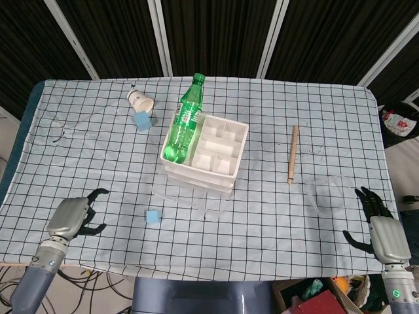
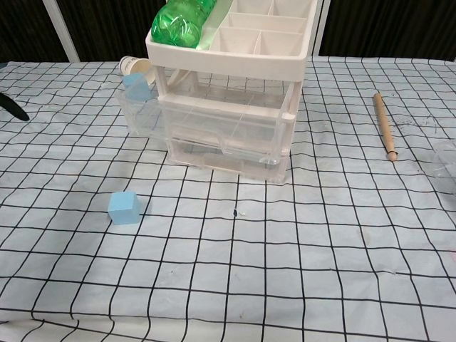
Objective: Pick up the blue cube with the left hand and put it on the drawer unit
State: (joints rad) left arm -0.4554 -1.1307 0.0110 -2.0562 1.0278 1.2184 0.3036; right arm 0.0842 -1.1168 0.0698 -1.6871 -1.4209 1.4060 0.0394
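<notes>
One fingertip of left hand (image 2: pixel 13 108)

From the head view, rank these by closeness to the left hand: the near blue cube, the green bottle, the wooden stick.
1. The blue cube, on the cloth just right of the left hand, in front of the drawer unit.
2. The green bottle, lying in the tray on top of the unit, farther back.
3. The wooden stick, far across on the right side.

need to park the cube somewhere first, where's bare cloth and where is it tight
Bare cloth lies between the blue cube and the left hand, and between the drawer unit and the wooden stick. It is crowded behind the unit's left corner, where the paper cup, a second blue block and the green bottle gather.
</notes>
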